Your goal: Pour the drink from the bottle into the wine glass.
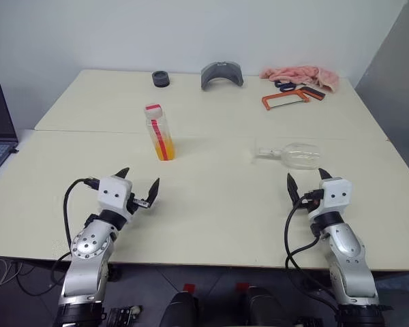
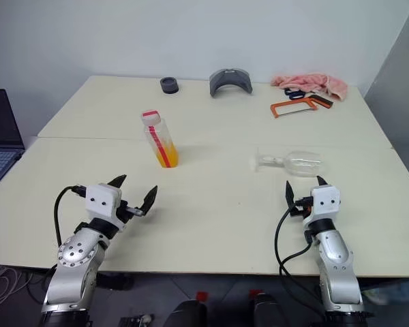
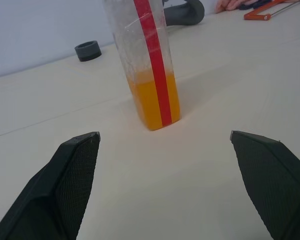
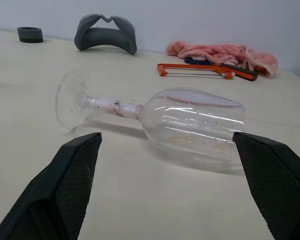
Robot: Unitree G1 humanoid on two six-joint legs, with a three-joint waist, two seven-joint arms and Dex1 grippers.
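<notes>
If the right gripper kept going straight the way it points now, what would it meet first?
Most likely the wine glass, lying on its side on the table straight ahead of the open right gripper; probably the bowl first, though depth is uncertain.

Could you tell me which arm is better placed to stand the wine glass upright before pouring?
The right. The wine glass lies on its side just ahead of the open right claw, while the left claw, also open, faces the upright bottle across the table.

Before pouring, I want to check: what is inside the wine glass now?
The wine glass lies on its side and holds no drink, only faint residue. The drink is in the bottle.
</notes>
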